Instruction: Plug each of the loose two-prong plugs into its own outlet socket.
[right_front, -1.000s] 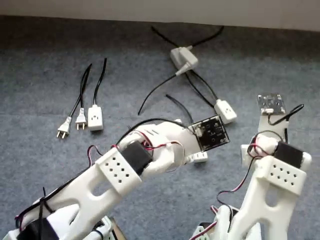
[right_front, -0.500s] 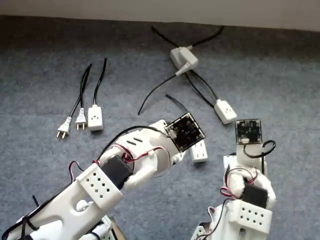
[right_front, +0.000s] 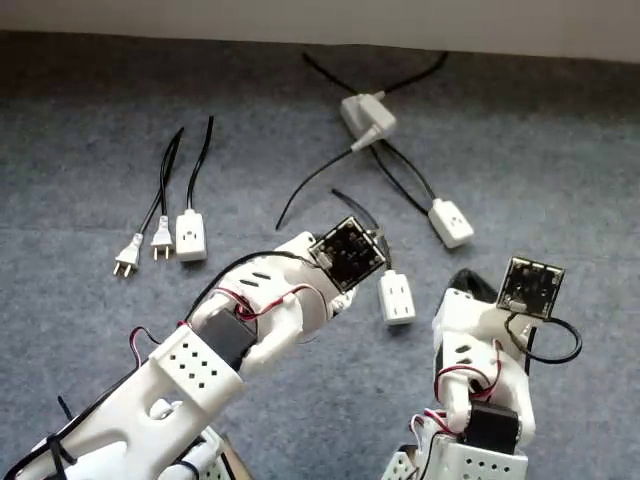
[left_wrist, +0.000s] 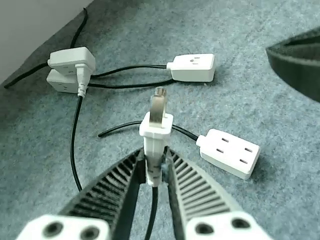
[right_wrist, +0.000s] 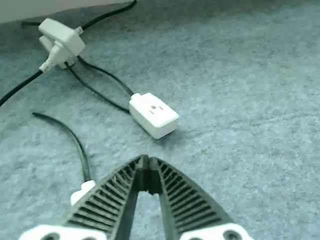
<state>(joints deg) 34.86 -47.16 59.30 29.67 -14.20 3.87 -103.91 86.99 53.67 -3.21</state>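
The left gripper (left_wrist: 155, 159) is clamping its jaws on the body of a white two-prong plug (left_wrist: 156, 127), which is riding clear of the grey carpet (right_front: 560, 150) with its prongs pointing away from the wrist. The nearest outlet socket (left_wrist: 228, 153) is lying just beside the held plug with its slots showing empty, so this insertion is not yet made. The right gripper (right_wrist: 148, 164) is sitting above the carpet with its jaws together on nothing, near a second outlet socket (right_wrist: 153, 115) that is also lying empty. Farther out, at the left of the high view, a first loose plug (right_front: 127, 256) and a second loose plug (right_front: 161, 238) are lying side by side, just beside a third outlet socket (right_front: 190, 233). At the far edge, a joined plug block (right_front: 367, 116) is appearing already mated, although the angle is too oblique to confirm this. By this reading, one connection is probably standing complete and three are remaining.
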